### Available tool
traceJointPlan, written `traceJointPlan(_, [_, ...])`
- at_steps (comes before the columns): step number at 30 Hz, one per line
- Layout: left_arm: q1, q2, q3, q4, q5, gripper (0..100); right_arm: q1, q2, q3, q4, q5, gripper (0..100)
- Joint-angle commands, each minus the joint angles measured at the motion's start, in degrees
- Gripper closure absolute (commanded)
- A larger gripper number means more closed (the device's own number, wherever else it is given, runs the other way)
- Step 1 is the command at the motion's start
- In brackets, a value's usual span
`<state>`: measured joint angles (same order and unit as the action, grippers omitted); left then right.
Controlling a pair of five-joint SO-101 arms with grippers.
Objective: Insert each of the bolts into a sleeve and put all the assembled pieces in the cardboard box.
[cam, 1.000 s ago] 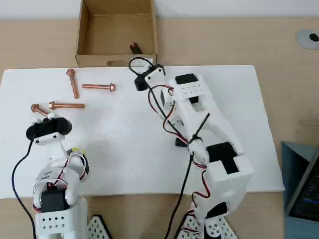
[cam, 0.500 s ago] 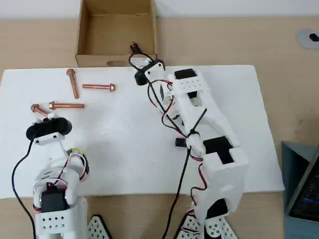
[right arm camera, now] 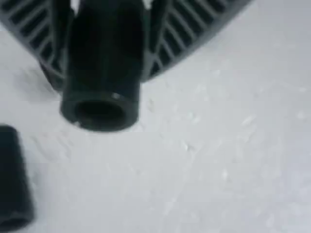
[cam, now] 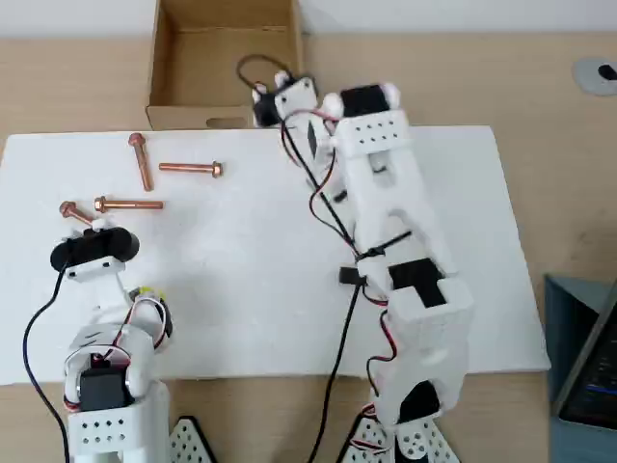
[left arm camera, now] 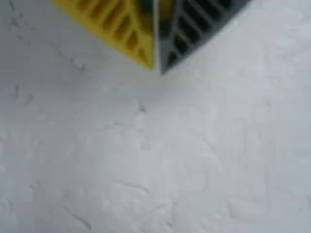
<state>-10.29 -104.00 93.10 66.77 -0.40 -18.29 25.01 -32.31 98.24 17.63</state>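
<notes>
In the right wrist view my right gripper (right arm camera: 104, 56) is shut on a black sleeve (right arm camera: 101, 92), whose open end faces the camera, just above the white mat. A second black sleeve (right arm camera: 12, 179) lies on the mat beside it. From above, the right arm's wrist (cam: 284, 96) hangs at the front right corner of the cardboard box (cam: 224, 117). Several copper bolts (cam: 190, 169) lie on the mat's left part. My left gripper (left arm camera: 156, 63) is shut on nothing, its yellow and grey tips meeting over bare mat. The left arm (cam: 94, 249) is folded back at the near left.
A loose black sleeve (cam: 347, 277) lies on the white mat (cam: 231, 280) beside the right arm's cables. A laptop corner (cam: 583, 367) juts in at the right edge. The brown table (cam: 549, 145) surrounds the mat.
The right arm has stretched farther from the base, bringing its wrist over the box's front right corner and covering the piece seen inside the box earlier. The left arm has kept still.
</notes>
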Motion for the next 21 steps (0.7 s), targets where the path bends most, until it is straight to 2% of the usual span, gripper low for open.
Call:
traceJointPlan(1, [-0.18,-0.48,-0.70,0.09,0.09,100,0.66,-0.66,-10.95,4.22,-3.87,98.8])
traceJointPlan(11, [-0.18,-0.48,-0.70,0.09,0.00,100,0.40,-15.16,-5.23,4.22,-8.70,98.8])
traceJointPlan(21, [-0.53,-0.48,-0.70,-0.35,0.00,100,0.84,-38.81,17.27,4.22,-10.46,98.8])
